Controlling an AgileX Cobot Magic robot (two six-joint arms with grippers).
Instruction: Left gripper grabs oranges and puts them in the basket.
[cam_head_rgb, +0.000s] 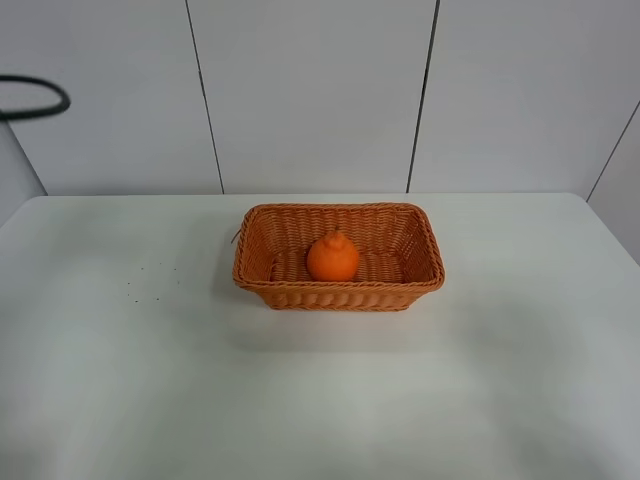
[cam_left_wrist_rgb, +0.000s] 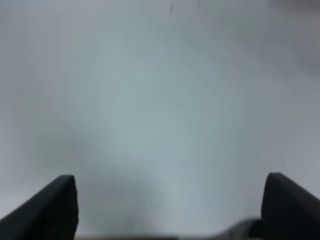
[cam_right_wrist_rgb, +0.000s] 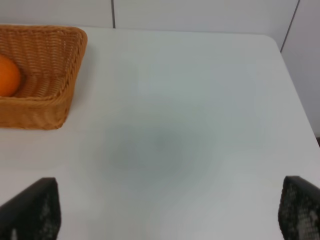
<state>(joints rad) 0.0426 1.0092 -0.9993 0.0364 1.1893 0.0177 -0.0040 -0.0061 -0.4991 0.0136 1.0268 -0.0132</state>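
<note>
The orange (cam_head_rgb: 333, 257) sits upright inside the wicker basket (cam_head_rgb: 262, 228) at the middle of the white table. The right wrist view also shows the orange (cam_right_wrist_rgb: 8, 75) in the basket (cam_right_wrist_rgb: 52, 102). Neither arm shows in the exterior high view. My left gripper (cam_left_wrist_rgb: 170, 207) is open and empty; its two black fingertips (cam_left_wrist_rgb: 50, 205) stand wide apart over a blurred pale surface. My right gripper (cam_right_wrist_rgb: 167, 210) is open and empty above bare table to the right of the basket.
The white table (cam_head_rgb: 150, 380) ends at a panelled wall at the back. A black cable loop (cam_head_rgb: 35, 97) shows at the upper left. A few small dark specks (cam_head_rgb: 150, 278) lie left of the basket.
</note>
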